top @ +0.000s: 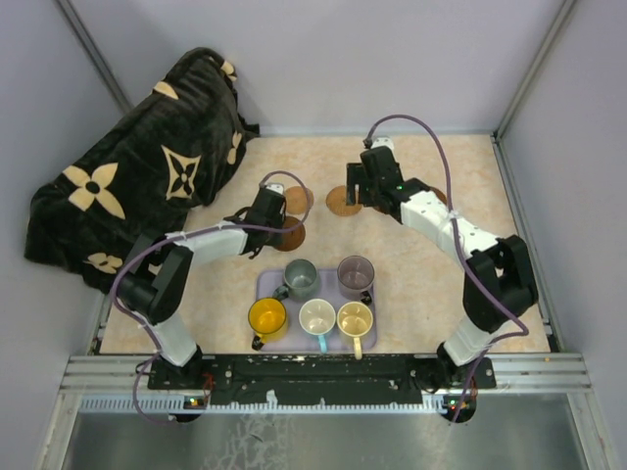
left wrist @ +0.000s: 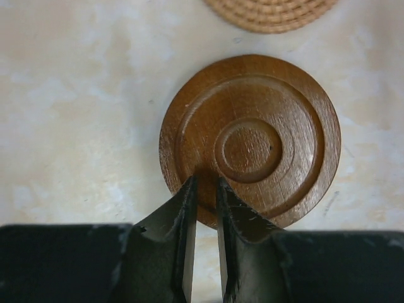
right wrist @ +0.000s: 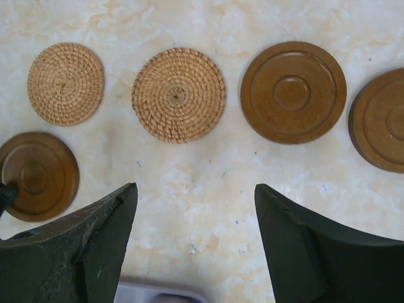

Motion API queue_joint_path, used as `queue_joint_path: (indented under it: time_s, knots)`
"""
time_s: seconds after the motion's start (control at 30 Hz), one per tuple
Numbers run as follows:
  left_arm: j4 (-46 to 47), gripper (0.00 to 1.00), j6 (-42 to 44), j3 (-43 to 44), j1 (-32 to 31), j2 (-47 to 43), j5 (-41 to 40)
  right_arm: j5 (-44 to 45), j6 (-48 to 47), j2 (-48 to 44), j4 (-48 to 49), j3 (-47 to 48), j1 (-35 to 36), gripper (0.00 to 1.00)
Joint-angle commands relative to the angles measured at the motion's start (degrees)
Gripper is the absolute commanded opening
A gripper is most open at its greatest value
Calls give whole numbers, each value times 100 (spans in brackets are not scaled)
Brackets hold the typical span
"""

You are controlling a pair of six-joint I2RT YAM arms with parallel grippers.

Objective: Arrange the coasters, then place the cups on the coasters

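Left arm (top: 211, 238), right arm (top: 436, 213) extended over coasters (right wrist: 178, 95)
Left jaws clenched at dark coaster (left wrist: 252, 142) rim; right jaws released.

table (top: 411, 294): beige, marbled | far centre: five coasters (right wrist: 178, 95) laid in a rough row, two woven, three wooden | near centre: tray (top: 327, 287) set | far left: blanket (top: 137, 186) draped

The woven coaster (left wrist: 270, 12) is cut by the top edge; a wooden coaster (right wrist: 380, 120) sits in the middle.
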Motion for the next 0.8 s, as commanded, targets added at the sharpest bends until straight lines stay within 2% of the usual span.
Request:
queue_joint_path:
  time_s: [0.0, 0.17, 0.37, 0.77]
  knots:
    - [-894, 25, -194, -166, 193, -43, -673, 170, 135, -755, 143, -270, 69, 76]
    - [-817, 24, -356, -447, 820, -208, -498, 211, 238, -1348, 151, -737, 70, 77]
    - [5, 23, -404, -747, 1691, -434, 299, 246, 298, -1959, 181, -1200, 70, 77]
    - [47, 29, -33, 1118, 1821, 817, 476, 420, 301, -2474, -5, -1663, 69, 78]
